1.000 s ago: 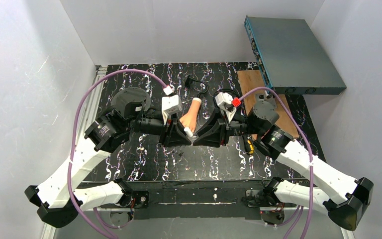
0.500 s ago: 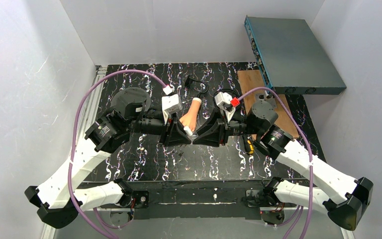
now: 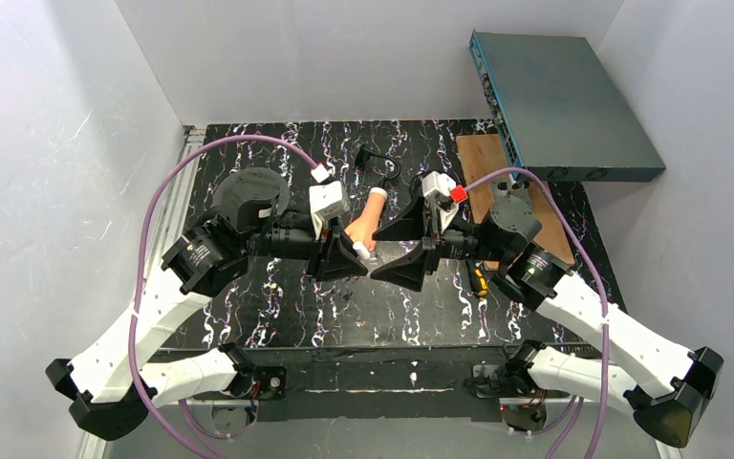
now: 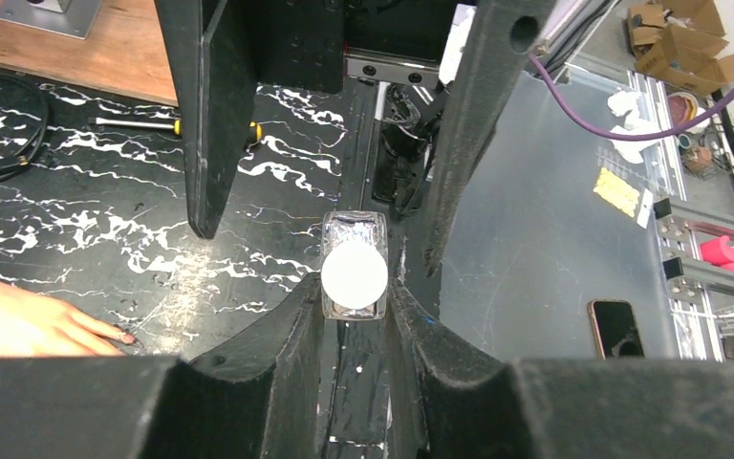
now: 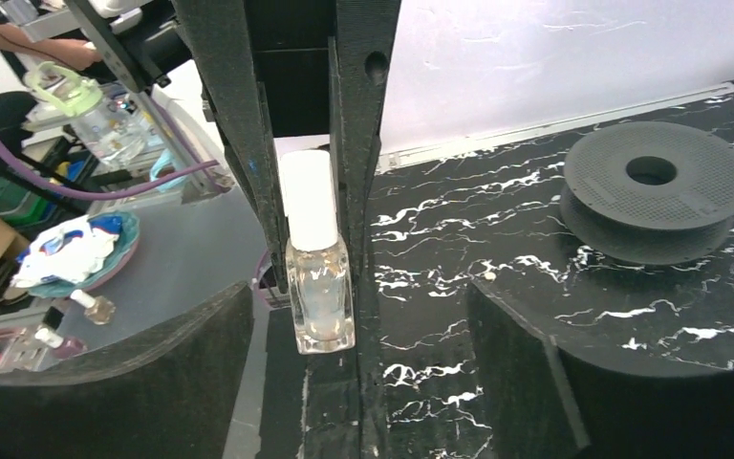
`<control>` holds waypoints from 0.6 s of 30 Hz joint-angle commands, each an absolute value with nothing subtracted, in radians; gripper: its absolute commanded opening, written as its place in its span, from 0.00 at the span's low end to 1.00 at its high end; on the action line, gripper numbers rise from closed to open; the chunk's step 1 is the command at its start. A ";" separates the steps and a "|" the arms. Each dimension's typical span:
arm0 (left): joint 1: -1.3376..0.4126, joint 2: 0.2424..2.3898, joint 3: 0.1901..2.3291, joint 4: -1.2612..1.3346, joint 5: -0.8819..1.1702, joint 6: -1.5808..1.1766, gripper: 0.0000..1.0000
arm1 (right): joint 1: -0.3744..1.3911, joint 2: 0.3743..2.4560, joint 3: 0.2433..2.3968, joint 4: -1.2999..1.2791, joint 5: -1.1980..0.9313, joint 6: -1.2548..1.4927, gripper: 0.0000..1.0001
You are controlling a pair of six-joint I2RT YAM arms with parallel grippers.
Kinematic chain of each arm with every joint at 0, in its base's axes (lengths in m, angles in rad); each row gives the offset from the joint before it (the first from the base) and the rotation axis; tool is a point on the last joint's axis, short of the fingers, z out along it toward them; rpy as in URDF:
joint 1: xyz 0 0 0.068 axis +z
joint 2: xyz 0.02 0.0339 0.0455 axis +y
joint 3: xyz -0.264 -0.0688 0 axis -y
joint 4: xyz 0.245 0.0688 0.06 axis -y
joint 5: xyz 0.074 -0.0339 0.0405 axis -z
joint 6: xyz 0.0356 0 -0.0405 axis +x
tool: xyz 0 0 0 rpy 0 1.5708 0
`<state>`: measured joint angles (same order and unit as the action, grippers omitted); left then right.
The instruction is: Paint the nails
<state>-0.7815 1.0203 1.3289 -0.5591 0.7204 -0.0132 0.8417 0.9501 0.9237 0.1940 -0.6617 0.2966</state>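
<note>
A small clear nail polish bottle (image 5: 320, 296) with a white cap (image 4: 354, 273) hangs above the table, and my left gripper (image 4: 354, 287) is shut on it. My right gripper (image 5: 358, 296) faces it with jaws spread wide on either side, touching nothing. In the top view the two grippers meet tip to tip, left gripper (image 3: 363, 258) and right gripper (image 3: 375, 256). The flesh-coloured mannequin hand (image 3: 368, 218) lies just behind them. One dark nail (image 4: 126, 337) shows at a fingertip at the lower left of the left wrist view; the other nails are too small to make out.
A black spool (image 3: 251, 189) lies on the marbled black table (image 3: 277, 306) behind the left arm. A wooden board (image 3: 483, 167) and a blue-grey box (image 3: 564, 105) are at the back right. A yellow-handled screwdriver (image 3: 479, 280) lies under the right arm. A black cable (image 3: 377, 163) sits behind the hand.
My right gripper has gone from shut to wide open, letting go of the bottle. The left gripper still holds the bottle in the same place.
</note>
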 commanded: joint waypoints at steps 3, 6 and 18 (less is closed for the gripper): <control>-0.786 0.994 1.303 -0.549 0.538 -0.025 0.00 | 0.844 0.877 0.929 0.192 -0.514 0.255 0.95; -0.785 0.989 1.281 -0.534 0.378 -0.042 0.00 | 0.845 0.844 0.882 0.191 -0.364 0.244 0.98; -0.737 1.161 1.207 -0.455 -0.268 -0.145 0.00 | 0.844 0.775 0.776 0.111 -0.006 0.254 0.98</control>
